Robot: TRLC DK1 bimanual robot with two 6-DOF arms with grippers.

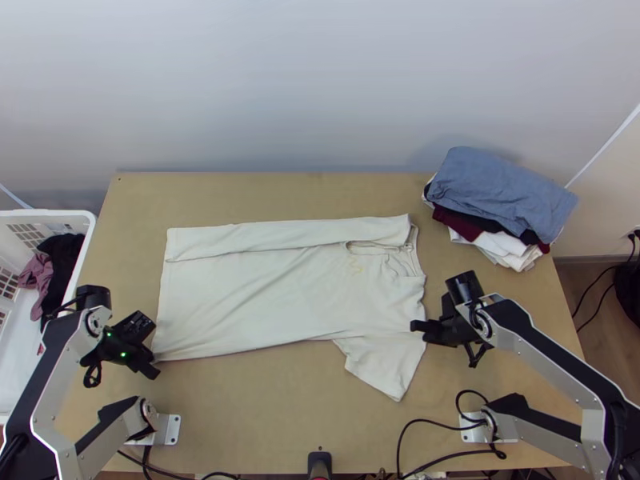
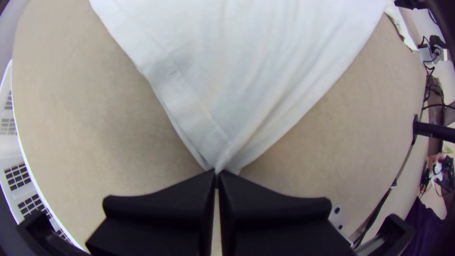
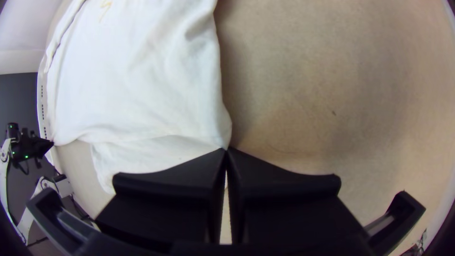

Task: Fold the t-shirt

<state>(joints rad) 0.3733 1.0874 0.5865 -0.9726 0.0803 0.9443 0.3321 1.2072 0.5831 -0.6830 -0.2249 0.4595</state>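
The cream t-shirt (image 1: 240,292) lies sideways on the table, its far long side folded inward in a strip, the neckline toward the right and one sleeve sticking out toward the near edge. At its near left hem corner, my left gripper (image 1: 154,366) is shut on the cloth; in the left wrist view the left gripper (image 2: 216,173) pinches the gathered corner of the shirt (image 2: 246,71). My right gripper (image 1: 420,328) holds the shirt's right edge by the sleeve; in the right wrist view the right gripper (image 3: 226,150) is shut on the edge of the shirt (image 3: 142,95).
A stack of folded clothes (image 1: 500,196) sits at the table's back right. A white basket (image 1: 86,240) with dark and mauve clothes stands off the left edge. Black cables (image 1: 432,422) run along the near edge of the table (image 1: 280,424).
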